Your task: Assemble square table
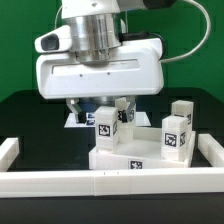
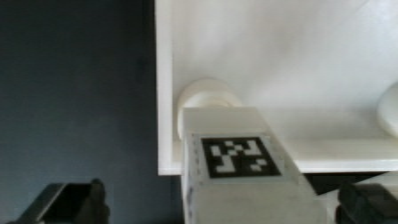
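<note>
The square table's top (image 1: 128, 155) is a white slab lying flat inside the rails, with a tag on its front edge. A white tagged leg (image 1: 106, 123) stands upright at its near-left corner. Two more legs (image 1: 176, 135) stand on the right side of the slab. My gripper (image 1: 100, 112) hangs straight over the left leg, open, with a dark finger on each side. In the wrist view the leg (image 2: 233, 160) fills the middle, its tag facing the camera. The fingers (image 2: 71, 203) stand clear of the leg on both sides, and the slab (image 2: 285, 60) lies beyond it.
Long white border rails run along the front (image 1: 100, 182), the left (image 1: 8, 150) and the right (image 1: 211, 150). The marker board (image 1: 74, 119) lies behind the slab. A rounded white part (image 2: 388, 105) shows at the wrist view's edge. The table is black.
</note>
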Controlling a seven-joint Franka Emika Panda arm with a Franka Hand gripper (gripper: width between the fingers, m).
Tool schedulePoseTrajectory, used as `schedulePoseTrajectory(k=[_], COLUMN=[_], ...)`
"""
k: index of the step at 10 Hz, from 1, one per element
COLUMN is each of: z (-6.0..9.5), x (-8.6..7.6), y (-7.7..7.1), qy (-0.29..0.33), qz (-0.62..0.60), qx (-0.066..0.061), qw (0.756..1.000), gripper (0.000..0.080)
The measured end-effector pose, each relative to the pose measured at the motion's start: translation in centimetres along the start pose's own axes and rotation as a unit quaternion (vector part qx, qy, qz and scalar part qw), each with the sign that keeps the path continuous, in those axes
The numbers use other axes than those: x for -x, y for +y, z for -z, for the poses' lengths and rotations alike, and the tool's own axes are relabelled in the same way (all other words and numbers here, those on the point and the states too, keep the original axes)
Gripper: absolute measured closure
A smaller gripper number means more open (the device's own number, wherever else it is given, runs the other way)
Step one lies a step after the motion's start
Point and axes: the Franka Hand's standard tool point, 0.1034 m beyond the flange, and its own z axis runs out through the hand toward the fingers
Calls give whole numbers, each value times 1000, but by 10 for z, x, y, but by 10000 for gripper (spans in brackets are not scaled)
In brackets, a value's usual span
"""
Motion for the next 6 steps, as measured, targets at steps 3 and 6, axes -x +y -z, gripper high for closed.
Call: schedulePoseTrajectory(k=[3,6], z=[0,0], x=[-1,-1], y=[1,1], qy=[2,2], qz=[6,-9], qx=[4,4], qw=[1000,1000], gripper=[511,510])
